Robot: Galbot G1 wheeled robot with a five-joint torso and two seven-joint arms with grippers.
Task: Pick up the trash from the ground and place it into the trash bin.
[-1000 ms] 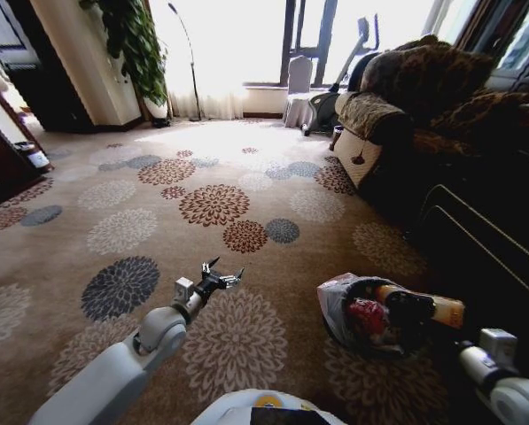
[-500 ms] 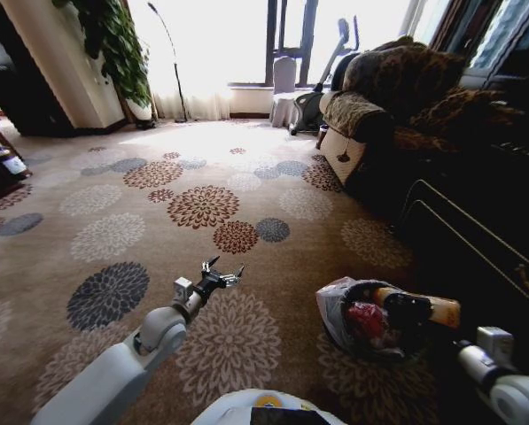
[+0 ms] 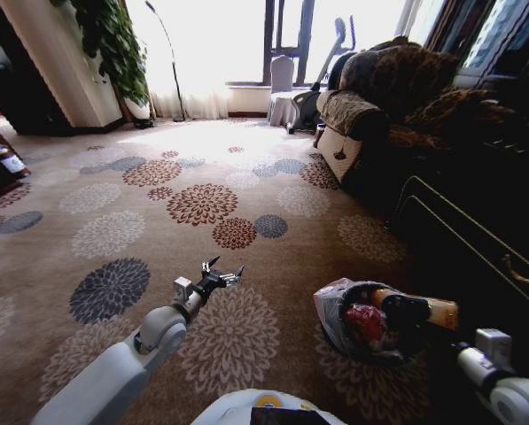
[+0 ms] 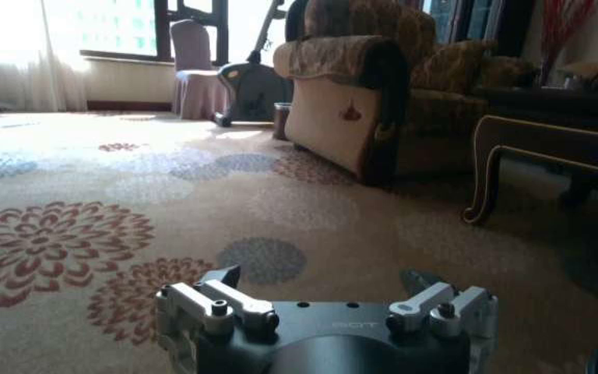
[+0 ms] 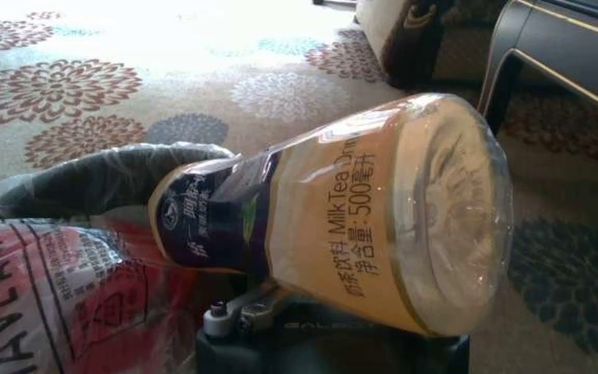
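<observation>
Nothing moved but the camera: right gripper clamps rim of bag-lined bin with plastic bottle in it; left gripper gapes empty

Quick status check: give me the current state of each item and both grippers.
Clear plastic milk-tea bottle: in the bin, leaning out over its rim.
Small round dark trash bin with translucent liner: upright, held by its rim in the right gripper, holding a red-and-white plastic bag.
Right gripper: jaws shut on the bin's rim.
Left gripper: jaws open, empty, above the carpet.

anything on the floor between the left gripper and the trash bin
Nothing: the head view shows bare flowered carpet between the left gripper and the trash bin.
</observation>
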